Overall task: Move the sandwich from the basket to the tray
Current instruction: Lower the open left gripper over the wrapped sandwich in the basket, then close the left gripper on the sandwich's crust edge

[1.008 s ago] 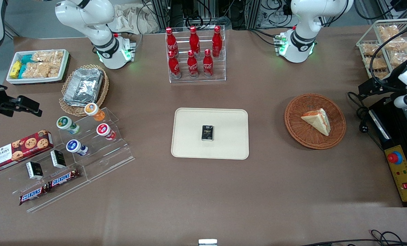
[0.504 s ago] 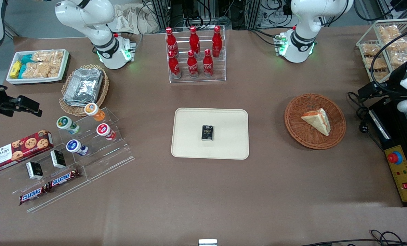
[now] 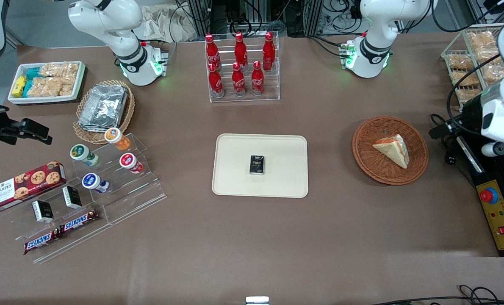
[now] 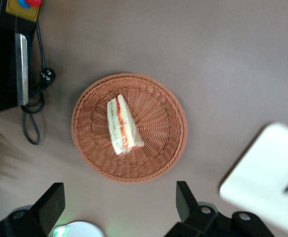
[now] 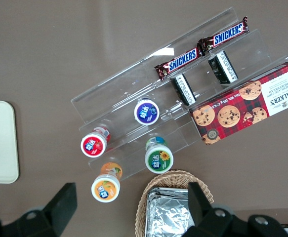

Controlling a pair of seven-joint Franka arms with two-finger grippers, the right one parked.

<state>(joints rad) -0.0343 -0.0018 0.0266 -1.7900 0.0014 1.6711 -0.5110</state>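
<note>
Sandwich (image 3: pixel 392 150) and basket (image 3: pixel 390 150) are seen in the front view toward the working arm's end of the table, the wedge lying inside the rim, with bare tabletop between the basket and the tray (image 3: pixel 260 165), on which a small dark packet (image 3: pixel 257 164) lies. From the left wrist view, the gripper (image 4: pixel 119 205) is shown high above the basket with its fingers (image 4: pixel 51 205) spread wide apart and nothing held, while the sandwich is seen in the bowl's middle, clear of the woven edge all round.

The sandwich (image 3: pixel 392 149) lies in the basket (image 3: pixel 366 157) beside the tray (image 3: pixel 235 178) (mid-table), the gripper (image 4: pixel 116 210) apparently hanging wide-fingered above the basket.
</note>
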